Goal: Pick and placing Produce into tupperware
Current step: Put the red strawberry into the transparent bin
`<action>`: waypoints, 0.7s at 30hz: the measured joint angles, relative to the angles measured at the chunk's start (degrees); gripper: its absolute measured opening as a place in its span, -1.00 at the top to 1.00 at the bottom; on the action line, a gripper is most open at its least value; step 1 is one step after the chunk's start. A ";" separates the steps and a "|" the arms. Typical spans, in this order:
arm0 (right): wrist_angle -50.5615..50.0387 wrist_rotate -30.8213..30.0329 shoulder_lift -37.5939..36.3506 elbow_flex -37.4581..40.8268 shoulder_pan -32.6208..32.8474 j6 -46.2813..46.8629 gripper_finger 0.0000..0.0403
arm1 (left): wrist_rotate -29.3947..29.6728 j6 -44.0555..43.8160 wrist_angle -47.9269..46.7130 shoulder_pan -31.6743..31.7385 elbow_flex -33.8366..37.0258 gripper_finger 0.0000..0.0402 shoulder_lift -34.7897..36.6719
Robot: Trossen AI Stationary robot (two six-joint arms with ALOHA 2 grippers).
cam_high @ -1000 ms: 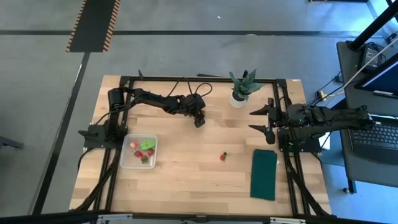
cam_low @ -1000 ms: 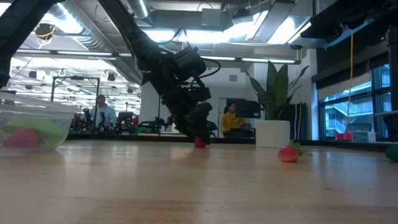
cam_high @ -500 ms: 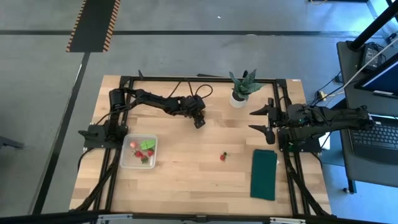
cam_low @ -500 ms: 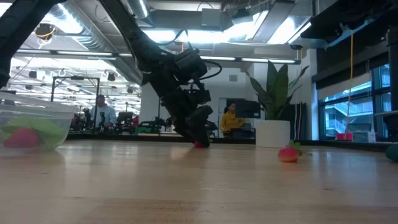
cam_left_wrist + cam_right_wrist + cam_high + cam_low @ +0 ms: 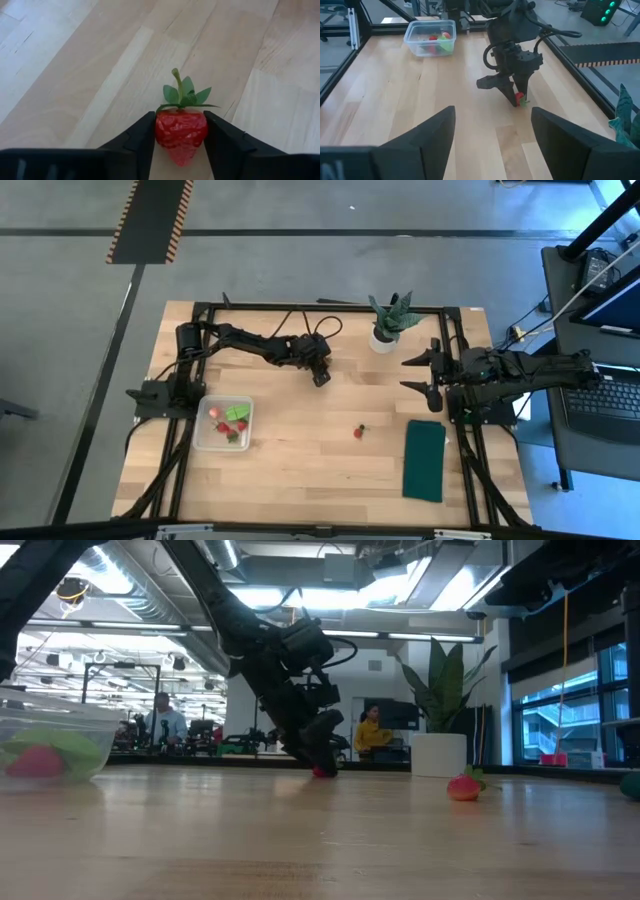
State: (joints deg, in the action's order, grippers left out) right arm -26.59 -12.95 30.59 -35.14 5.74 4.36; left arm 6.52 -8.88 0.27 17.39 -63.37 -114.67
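From above, you had the left gripper (image 5: pixel 319 377) out toward the middle of the table, apart from both the potted plant (image 5: pixel 386 323) and the tupperware (image 5: pixel 223 423). At table level, it touched down on a strawberry (image 5: pixel 322 771). Your left wrist camera showed both fingers (image 5: pixel 135 142) pinching it. The right gripper (image 5: pixel 418 375) waited, spread.

Red strawberry (image 5: pixel 181 134) with green leafy top, lying on the tabletop (image 5: pixel 300 450), pressed on both sides by the left claw (image 5: pixel 180 142) fingers. Second strawberry (image 5: pixel 358 432) lies alone mid-tabletop. Clear square tupperware (image 5: pixel 203 437) near the left edge holds red strawberries and a light green leafy piece (image 5: pixel 236 412).
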 joint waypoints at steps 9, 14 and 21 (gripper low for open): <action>-0.15 0.00 0.00 0.00 0.02 -0.04 -0.31 | -0.93 -0.20 -0.98 -0.22 0.22 0.26 1.06; -0.16 0.00 0.02 0.00 0.01 -0.07 -0.31 | -2.52 -0.08 -2.59 -1.01 0.20 0.31 6.21; -0.11 0.00 0.00 0.00 0.02 -0.11 -0.31 | -7.87 -1.01 -10.49 -3.07 0.19 0.28 19.90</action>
State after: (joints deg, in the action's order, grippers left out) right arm -26.70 -12.95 30.59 -35.14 5.76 4.25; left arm -1.35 -9.90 -10.22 14.32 -63.18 -94.77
